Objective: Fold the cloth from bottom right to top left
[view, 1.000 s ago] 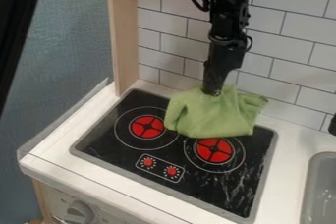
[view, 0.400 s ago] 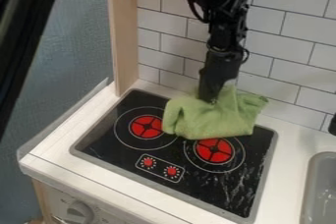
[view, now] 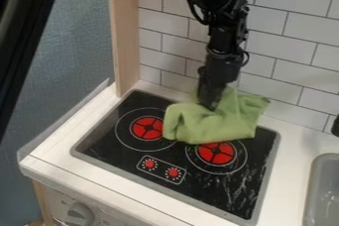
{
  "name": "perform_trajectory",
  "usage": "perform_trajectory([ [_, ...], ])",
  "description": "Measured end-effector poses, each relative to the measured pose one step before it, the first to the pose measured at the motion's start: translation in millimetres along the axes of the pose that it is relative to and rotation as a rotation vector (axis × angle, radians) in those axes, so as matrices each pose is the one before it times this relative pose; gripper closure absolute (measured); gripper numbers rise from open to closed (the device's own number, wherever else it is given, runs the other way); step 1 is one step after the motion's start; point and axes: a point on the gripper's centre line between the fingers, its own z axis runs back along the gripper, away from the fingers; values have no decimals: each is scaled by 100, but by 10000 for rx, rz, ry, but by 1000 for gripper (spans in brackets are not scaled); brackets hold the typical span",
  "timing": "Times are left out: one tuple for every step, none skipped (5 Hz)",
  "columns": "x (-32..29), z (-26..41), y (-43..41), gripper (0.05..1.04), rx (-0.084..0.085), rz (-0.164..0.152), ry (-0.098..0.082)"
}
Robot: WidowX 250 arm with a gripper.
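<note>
The gripper hangs down at the upper left part of the green cloth, its tip pressed against the fabric. The cloth lies bunched and partly folded over the back of the black stove top, covering part of the right burner and reaching the edge of the left one. Whether the fingers hold any fabric cannot be made out.
The stove top has two red burners and two red knobs at its front. A grey sink is at the right. A tiled wall rises behind, and a wooden post stands at the back left.
The gripper has moved slightly left and down toward the camera. The cloth's left part has shifted a little left and down with it.
</note>
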Motion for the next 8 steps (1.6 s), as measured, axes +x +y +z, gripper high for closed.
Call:
perform_trajectory([
  [-253,192,-13,91,56,-182,103],
  [-271,1385,63,80,256,43,-87],
  [-186,1433,25,85,334,94,-168],
  [-428,1527,-58,85,336,33,-65],
  [-903,1931,-321,85,399,152,-10],
  [-595,2149,-335,85,620,206,-87],
  [-501,34,-503,85,-15,1,112],
  [8,29,56,85,21,24,0],
])
